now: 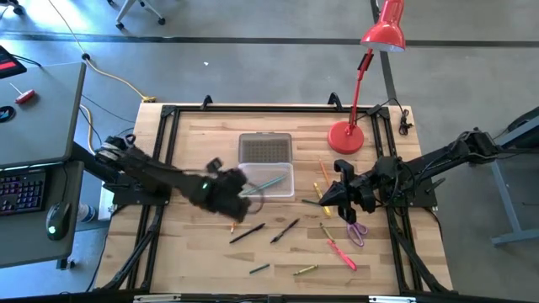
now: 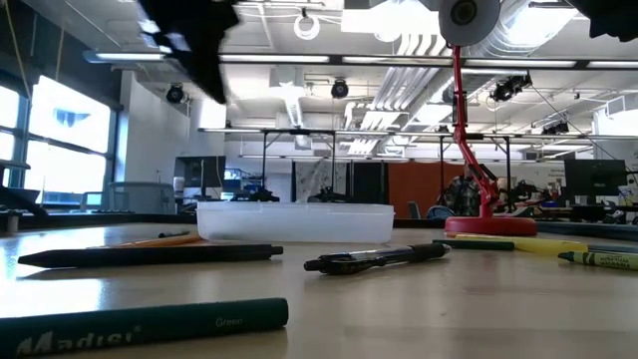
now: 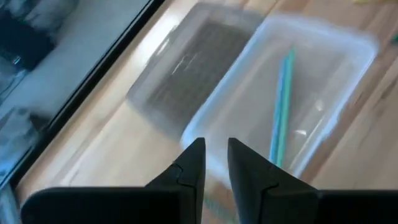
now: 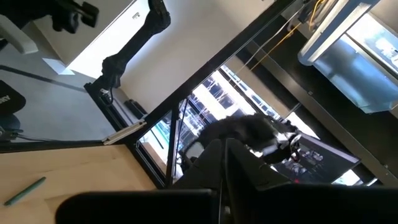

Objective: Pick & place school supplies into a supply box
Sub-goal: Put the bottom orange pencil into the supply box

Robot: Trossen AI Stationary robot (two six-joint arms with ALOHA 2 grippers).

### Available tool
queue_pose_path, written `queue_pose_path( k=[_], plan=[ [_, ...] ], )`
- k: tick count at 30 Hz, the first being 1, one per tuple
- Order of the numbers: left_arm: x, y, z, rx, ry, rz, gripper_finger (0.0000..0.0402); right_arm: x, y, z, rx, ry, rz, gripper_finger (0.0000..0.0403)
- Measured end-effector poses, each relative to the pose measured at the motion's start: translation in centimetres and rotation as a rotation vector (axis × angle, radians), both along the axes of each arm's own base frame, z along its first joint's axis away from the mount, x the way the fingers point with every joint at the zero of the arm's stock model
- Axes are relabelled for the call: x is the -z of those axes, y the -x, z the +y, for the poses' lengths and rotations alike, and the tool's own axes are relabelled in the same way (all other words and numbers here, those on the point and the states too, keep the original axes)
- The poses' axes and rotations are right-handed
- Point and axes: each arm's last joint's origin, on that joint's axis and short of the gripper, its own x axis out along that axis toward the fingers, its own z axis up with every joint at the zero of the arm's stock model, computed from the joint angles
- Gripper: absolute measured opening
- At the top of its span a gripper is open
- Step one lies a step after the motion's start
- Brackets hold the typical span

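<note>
A big open lab or workshop. Exposed ceiling ducts (image 2: 518, 40), strip lights, concrete floor (image 1: 253, 67). A keyboard (image 1: 21, 189) sits on a desk beside the rig.

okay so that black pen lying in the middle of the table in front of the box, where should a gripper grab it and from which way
Judging by the high view, take the black pen at mid-barrel, coming straight down from above with the fingers across its width. It lies flat and diagonal on the table, slim and clear of the black pencil beside it, so the middle should balance best.
</note>
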Motion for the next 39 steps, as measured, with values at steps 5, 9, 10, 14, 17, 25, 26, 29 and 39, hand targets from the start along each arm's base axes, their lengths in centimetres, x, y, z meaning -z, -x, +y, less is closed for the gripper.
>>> queue_pose_path(
  k=[5, 9, 10, 14, 17, 25, 26, 29, 39],
  plan=[
    [0.7, 3.8, -3.3, -0.100, 0.034, -0.051, 0.0097, 0.0, 0.0, 0.0, 0.000, 0.000, 0.000, 0.0000],
    [2.8, 5.4, -6.0, -0.118, 0.121, -0.213, 0.0097, 0.0, 0.0, 0.0, 0.000, 0.000, 0.000, 0.0000],
    [3.6, 5.6, -6.5, -0.109, 0.138, -0.243, 0.0097, 0.0, 0.0, 0.0, 0.000, 0.000, 0.000, 0.0000],
    [6.3, 6.0, -7.6, -0.067, 0.209, -0.374, 0.0097, 0.0, 0.0, 0.0, 0.000, 0.000, -0.001, 0.0000],
    [8.4, 5.9, -7.4, -0.077, 0.269, -0.455, 0.0097, 0.0, 0.0, 0.0, 0.000, 0.000, -0.001, 0.0000],
    [12.1, 5.6, -4.6, -0.161, 0.369, -0.485, 0.0097, 0.0, 0.0, 0.0, 0.001, 0.000, -0.001, 0.0000],
    [12.2, 5.5, -4.3, -0.163, 0.369, -0.484, 0.0097, 0.0, 0.0, 0.0, 0.000, 0.000, -0.001, 0.0000],
    [12.7, 5.0, -3.5, -0.165, 0.394, -0.469, 0.0097, 0.0, 0.0, 0.0, 0.000, 0.000, -0.001, 0.0000],
    [14.2, 3.5, -2.5, -0.163, 0.421, -0.417, 0.0097, 0.0, 0.0, 0.0, 0.001, 0.000, -0.001, 0.0000]
  ],
)
